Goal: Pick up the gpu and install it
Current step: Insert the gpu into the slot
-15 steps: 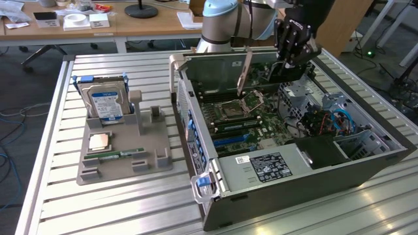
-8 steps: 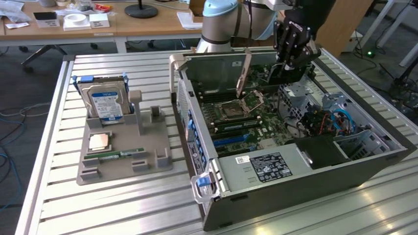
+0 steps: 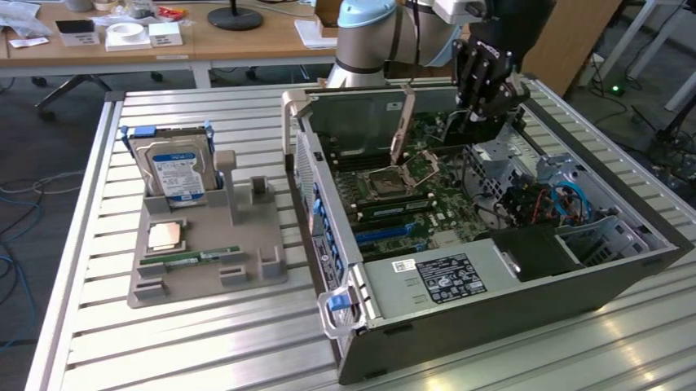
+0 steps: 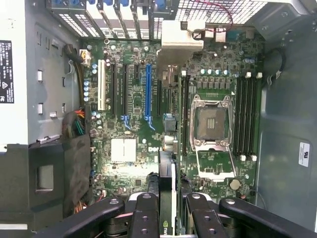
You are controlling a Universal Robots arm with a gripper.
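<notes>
- My hand (image 4: 172, 218) is clamped narrow around the gpu (image 4: 167, 181). One finger (image 4: 143, 218) presses each flat face.
- I hold the gpu on edge, so from the wrist I see it as a thin dark strip with a pale green line along it, running straight out from between my fingertips.
- I am over the computer case (image 3: 609, 261), which lies on its side on the counter (image 3: 218, 342) with its side panel off. In the exterior view my hand hangs just inside the case's far end.
- The green board (image 4: 133, 163) on the case floor is directly beneath me. I cannot tell whether the gpu's lower edge touches it.
- A long blue slot (image 4: 147, 91) lies on the board alongside the gpu's far end and slightly off to one side of its line, with black slots on both sides of it.
- The processor socket (image 4: 213, 121) sits on the other side of the gpu from the blue slot, its metal frame flipped up.
- Well away from my hand, outside the case, a grey holder (image 3: 256, 273) rests on the counter.
- A blue-labelled hard drive (image 3: 179, 171) stands upright in the holder, and a narrow memory stick (image 3: 191, 257) lies flat on it.
</notes>
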